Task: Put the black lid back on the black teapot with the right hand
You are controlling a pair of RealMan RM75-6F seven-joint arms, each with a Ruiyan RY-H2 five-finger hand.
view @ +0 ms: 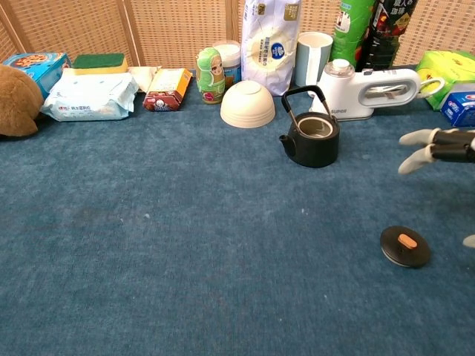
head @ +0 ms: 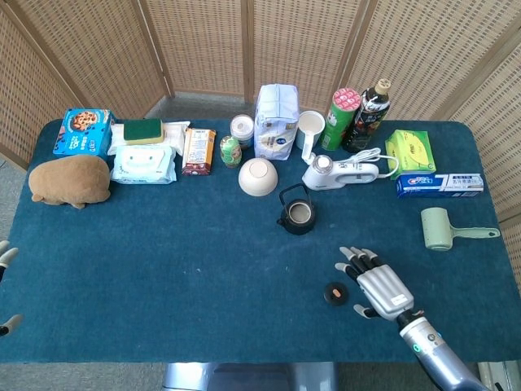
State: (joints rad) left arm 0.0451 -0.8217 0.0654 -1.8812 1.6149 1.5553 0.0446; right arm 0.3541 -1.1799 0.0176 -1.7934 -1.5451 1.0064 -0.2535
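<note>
Handling judgement for the black lid (head: 334,293): it appears to be a small, rigid, fairly dense disc, unlikely to deform, and its low profile leaves little edge to grip where it lies flat on the table (head: 163,269). The best hold is probably a pinch on the small tan knob (view: 406,240) at its centre, which stands proud of the dark, matte top. The lid lies near the front edge of the table, right of centre, well apart from the black teapot (head: 296,214), which stands farther back and slightly left with its mouth open and its bail handle upright. The right hand (head: 376,283) hovers just right of the lid, fingers spread apart and holding nothing; contact with the lid is not visible in either view. Only fingertips of the left hand (head: 5,254) show at the far left edge, spread apart and holding nothing. A white bowl (head: 258,177) sits just behind the teapot, to its left.
</note>
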